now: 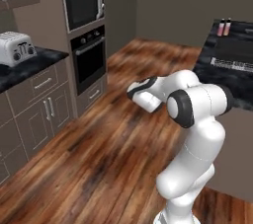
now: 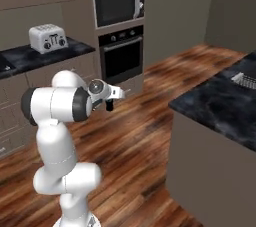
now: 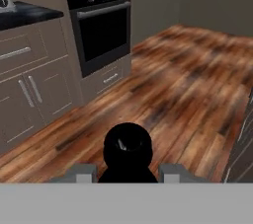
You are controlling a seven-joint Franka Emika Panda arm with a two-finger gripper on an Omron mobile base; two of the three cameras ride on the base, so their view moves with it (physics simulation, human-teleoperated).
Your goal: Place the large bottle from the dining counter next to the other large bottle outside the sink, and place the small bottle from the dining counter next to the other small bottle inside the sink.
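The kitchen is big, with a wood floor (image 3: 188,70) all around my arm. The oven (image 2: 122,53) and microwave (image 2: 117,3) stand ahead, and a toaster (image 1: 16,48) sits off to the side. The black table (image 1: 222,77) is on my right, with two pink-yellow bottles (image 1: 224,27) far back on it. My end effector (image 3: 127,172) is clamped on the small bottle (image 3: 127,151), with the bottle's long axis pointing away from the hand. I think I must turn toward the sink next.
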